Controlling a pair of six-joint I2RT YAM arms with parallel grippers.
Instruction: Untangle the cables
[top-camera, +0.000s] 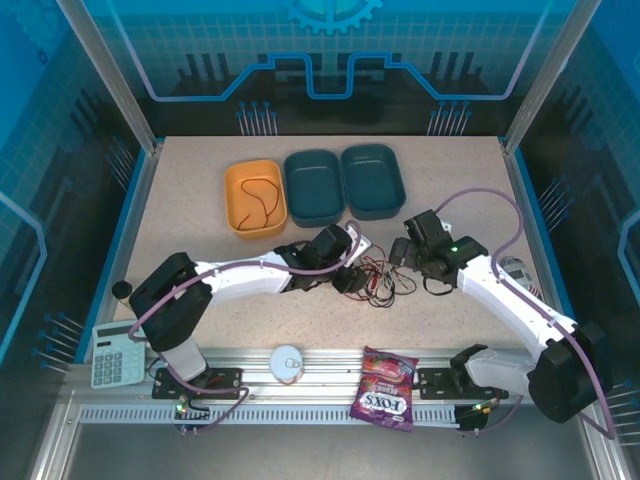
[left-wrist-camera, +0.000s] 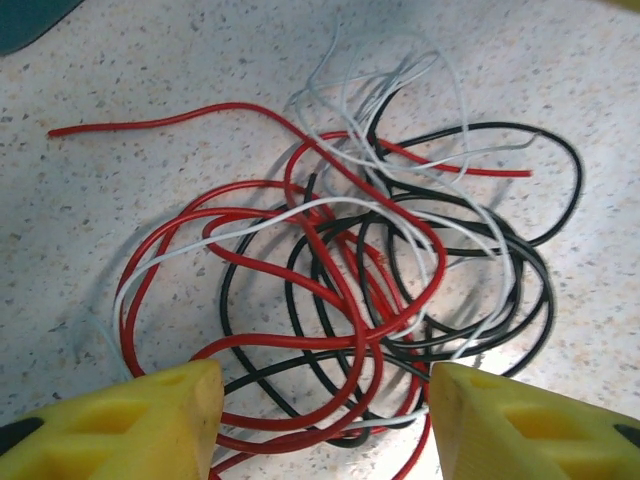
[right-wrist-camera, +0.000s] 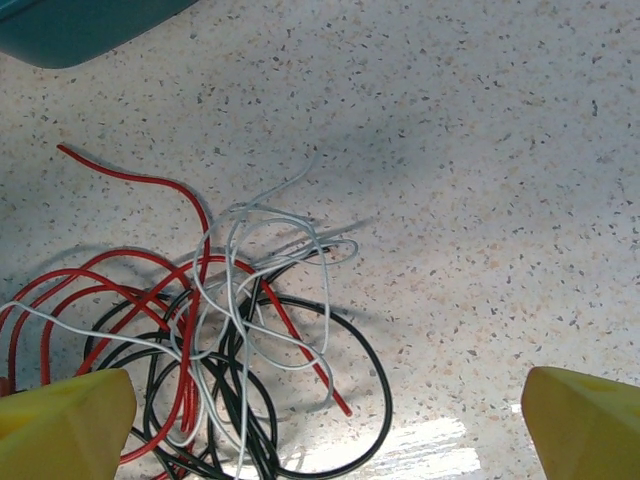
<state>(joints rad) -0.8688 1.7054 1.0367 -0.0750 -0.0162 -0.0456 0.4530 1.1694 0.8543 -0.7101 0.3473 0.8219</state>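
**Cables heaped between the two sets of fingers, nothing gripped**

Cables are lying in one tangled heap on the bench. In the top view the heap is sitting between the left fingers and the right fingers, which are facing each other across it.

Left wrist view: the two yellow fingers are standing apart, with the near edge of the heap in the gap. Red and black loops are running between the tips. The gap is far wider than any strand, so nothing is being pinched. I cannot tell whether either inner face is touching a wire. Ahead of the tips, red, black and white strands are crossing over one another in loose curls. One red end is trailing out well ahead, toward the left-hand finger's side.

Right wrist view: the fingers are standing wide apart and holding nothing. The heap is lying ahead of the finger at the left of that view, and its nearest loops are running down just beside that tip. The other finger is standing well apart from every strand.

Beyond the left fingers an orange tray is holding one thin dark wire. Two teal trays are sitting beside it, beyond both sets of fingers.
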